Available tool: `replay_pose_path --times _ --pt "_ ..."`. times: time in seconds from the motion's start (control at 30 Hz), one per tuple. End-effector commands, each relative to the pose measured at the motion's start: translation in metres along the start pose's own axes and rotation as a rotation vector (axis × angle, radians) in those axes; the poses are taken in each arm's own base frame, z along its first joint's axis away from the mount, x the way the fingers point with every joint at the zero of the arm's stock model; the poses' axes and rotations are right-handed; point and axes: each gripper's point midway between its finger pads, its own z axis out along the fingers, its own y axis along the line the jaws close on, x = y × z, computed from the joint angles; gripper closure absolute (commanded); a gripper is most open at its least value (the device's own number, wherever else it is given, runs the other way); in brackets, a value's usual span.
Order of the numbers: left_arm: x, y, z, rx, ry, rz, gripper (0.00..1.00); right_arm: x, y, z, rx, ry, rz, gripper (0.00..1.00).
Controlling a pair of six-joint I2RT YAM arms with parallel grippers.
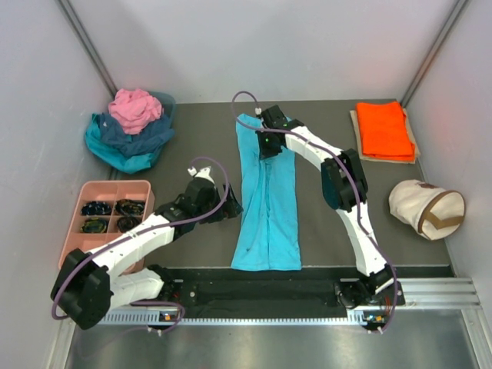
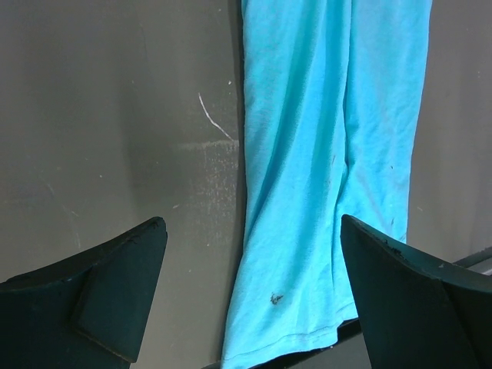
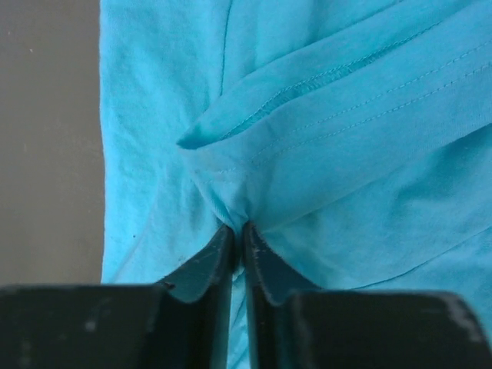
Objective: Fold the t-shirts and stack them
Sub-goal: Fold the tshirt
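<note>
Right gripper (image 3: 237,229) pinching turquoise t-shirt (image 3: 346,154) fold at fingertips; left gripper (image 2: 252,231) spread wide, beside shirt's left edge; judgement: lift low, carry fold straight, edges aligned.

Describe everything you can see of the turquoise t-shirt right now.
The turquoise t-shirt is thin, soft knit, folded lengthwise into a long, lightly wrinkled strip. It lies flat down the middle of the dark table, its wider near end at the front edge, a small dark speck near it. At the far end the right gripper is shut on a pinch of cloth by a stitched hem. The open left gripper hovers beside its left edge.
</note>
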Motion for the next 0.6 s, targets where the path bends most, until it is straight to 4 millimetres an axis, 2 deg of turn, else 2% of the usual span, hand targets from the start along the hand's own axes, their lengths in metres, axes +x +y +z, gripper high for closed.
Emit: replay_pose_path --times 0.0,0.57 --pt "-0.005 -0.004 0.001 0.032 -0.024 -0.004 0.01 -0.011 -0.001 -0.010 0.008 -0.044 -0.002 0.99" --pt "0.003 -0.007 0.007 0.058 0.021 -0.007 0.01 -0.009 -0.034 -0.032 0.200 -0.092 0.046 1.00"
